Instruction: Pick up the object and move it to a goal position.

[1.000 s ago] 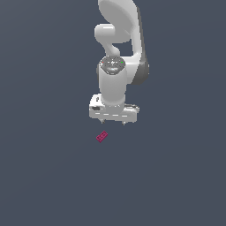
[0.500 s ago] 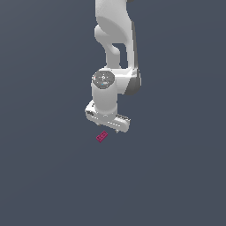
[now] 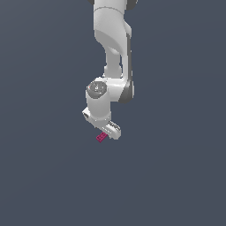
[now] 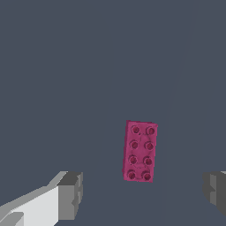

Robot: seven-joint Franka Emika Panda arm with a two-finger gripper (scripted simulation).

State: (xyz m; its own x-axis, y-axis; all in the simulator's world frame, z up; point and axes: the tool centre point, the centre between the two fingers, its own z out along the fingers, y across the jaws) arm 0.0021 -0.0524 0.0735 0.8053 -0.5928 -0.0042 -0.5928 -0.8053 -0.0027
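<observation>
While I watch both feeds, the biggest thing on my screen is the surface: flat, dark slate-grey, filling the whole exterior view with no markings I can make out.

Next in size, the white arm. It comes down from the top edge of the exterior view, bends at a grey-sided joint, and ends in a rounded wrist with a grey cap facing the camera. Wrist sits low, close above the surface.

Under the wrist, the hand. Its white body runs slantwise, one end toward the exterior view's left, the other lower and toward the exterior view's right. Wrist view shows it released: two grey fingers set wide apart, a broad stretch of bare surface between them. Neither finger touches anything I can see.

Smallest, the object. Magenta-pink brick, rectangular, eight studs on top in two rows of four. It lies flat on the surface, studs up. In the wrist view it sits between the two fingers, about midway, and clear of both. Its long side runs across the line joining the fingers. In the exterior view only part of it shows, peeking out just below the hand's body; the rest is hidden behind the hand. How high the fingertips stand above the brick, I cannot tell.
</observation>
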